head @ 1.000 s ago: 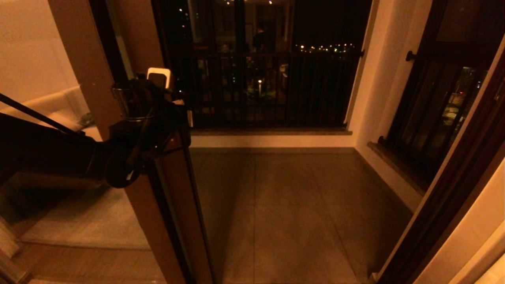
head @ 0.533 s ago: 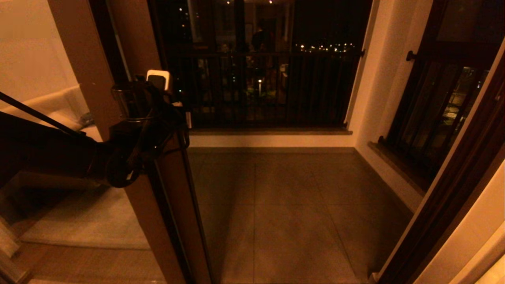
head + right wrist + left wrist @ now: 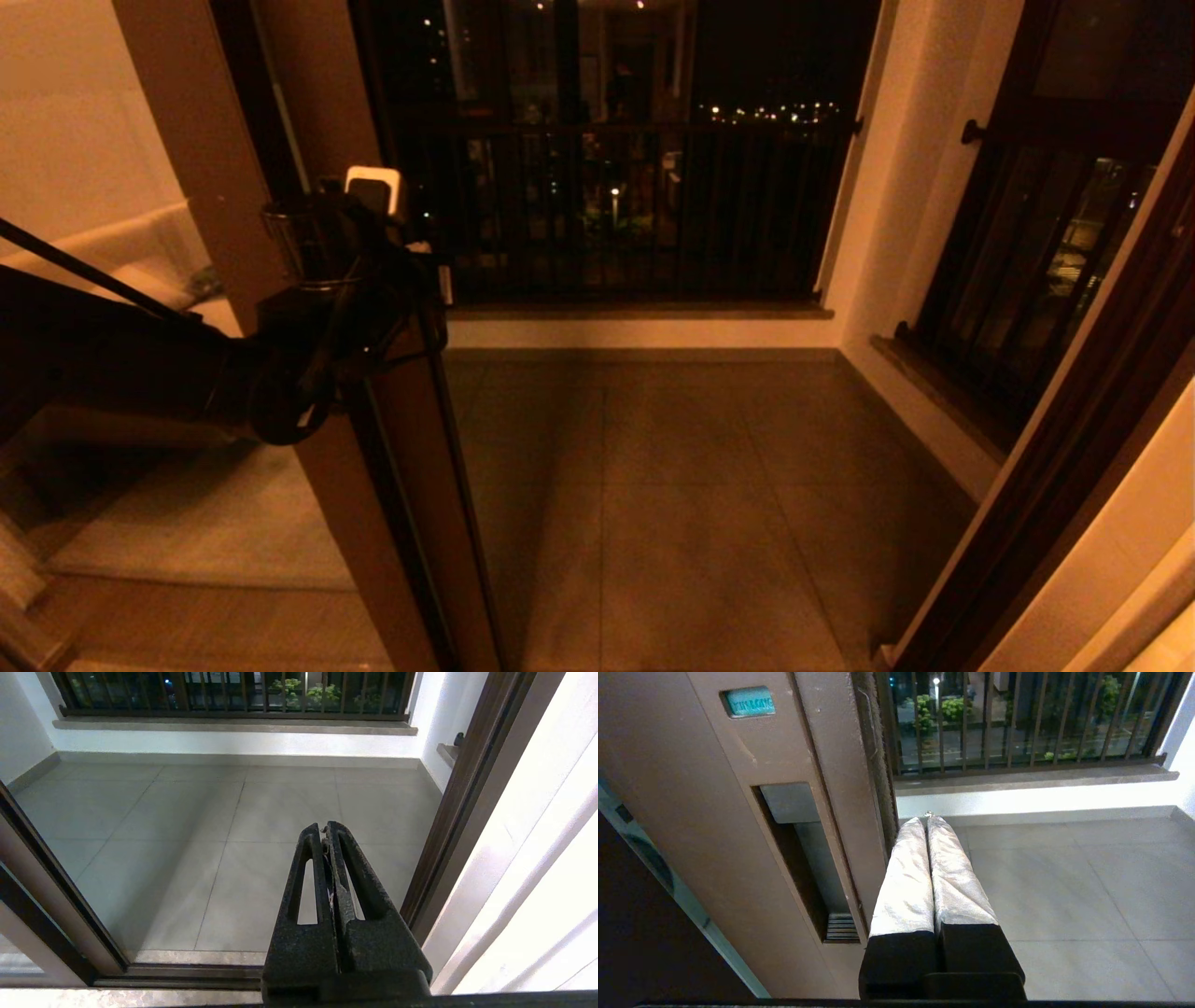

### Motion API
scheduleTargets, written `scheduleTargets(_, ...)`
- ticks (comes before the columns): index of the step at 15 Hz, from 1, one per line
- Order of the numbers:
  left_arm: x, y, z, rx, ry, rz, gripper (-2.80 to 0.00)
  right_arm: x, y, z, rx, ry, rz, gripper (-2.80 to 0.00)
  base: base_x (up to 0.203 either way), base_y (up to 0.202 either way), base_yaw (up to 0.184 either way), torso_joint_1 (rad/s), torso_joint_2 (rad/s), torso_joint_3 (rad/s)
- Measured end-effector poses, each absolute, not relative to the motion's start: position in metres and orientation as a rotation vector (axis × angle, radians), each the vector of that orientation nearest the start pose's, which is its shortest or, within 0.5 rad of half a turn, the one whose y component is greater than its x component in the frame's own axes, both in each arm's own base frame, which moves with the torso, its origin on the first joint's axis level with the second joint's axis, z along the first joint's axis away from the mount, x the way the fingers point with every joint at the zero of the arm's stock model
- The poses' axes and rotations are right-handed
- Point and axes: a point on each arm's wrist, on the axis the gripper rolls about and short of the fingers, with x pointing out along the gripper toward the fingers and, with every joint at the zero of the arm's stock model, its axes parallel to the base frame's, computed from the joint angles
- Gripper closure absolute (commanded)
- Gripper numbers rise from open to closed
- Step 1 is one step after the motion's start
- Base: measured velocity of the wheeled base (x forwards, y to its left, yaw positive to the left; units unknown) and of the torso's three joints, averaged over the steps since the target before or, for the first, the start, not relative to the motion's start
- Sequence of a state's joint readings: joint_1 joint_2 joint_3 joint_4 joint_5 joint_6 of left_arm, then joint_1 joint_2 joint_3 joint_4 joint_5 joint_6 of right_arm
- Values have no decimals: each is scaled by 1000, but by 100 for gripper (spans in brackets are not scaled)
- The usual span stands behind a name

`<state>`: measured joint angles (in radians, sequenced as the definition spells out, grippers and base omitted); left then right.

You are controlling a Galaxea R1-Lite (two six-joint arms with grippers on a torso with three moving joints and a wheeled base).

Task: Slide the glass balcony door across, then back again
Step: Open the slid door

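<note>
The glass balcony door [image 3: 411, 485] stands at the left of the head view, its brown stile leaning through the frame and the doorway to its right open. In the left wrist view the stile [image 3: 738, 812] shows its dark recessed handle slot [image 3: 803, 858] and a small teal label. My left gripper [image 3: 927, 819] is shut with nothing between its silver-wrapped fingers, and it lies right beside the stile's leading edge, outside the slot. The head view shows this gripper [image 3: 425, 271] at mid-height on the stile. My right gripper [image 3: 324, 828] is shut and empty, hanging over the threshold, out of the head view.
A tiled balcony floor [image 3: 672, 485] lies beyond the doorway, ending at a dark barred railing [image 3: 635, 205]. A barred window [image 3: 1046, 261] is on the right wall. The dark door jamb [image 3: 1074, 439] runs down the right. The floor track [image 3: 187, 975] crosses below the right gripper.
The door stile and my left arm have stayed in place. The right side of the scene is unchanged.
</note>
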<state>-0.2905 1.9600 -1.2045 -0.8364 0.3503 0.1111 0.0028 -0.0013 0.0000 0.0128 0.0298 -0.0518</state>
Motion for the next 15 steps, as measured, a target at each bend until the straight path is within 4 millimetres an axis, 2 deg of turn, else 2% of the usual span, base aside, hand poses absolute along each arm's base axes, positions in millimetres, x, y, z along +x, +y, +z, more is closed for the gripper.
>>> scheduleTargets(15,380,-100,220,82,-93,76,0,-23,1,74,-52,11,33,0,0,0,0,0,0,0)
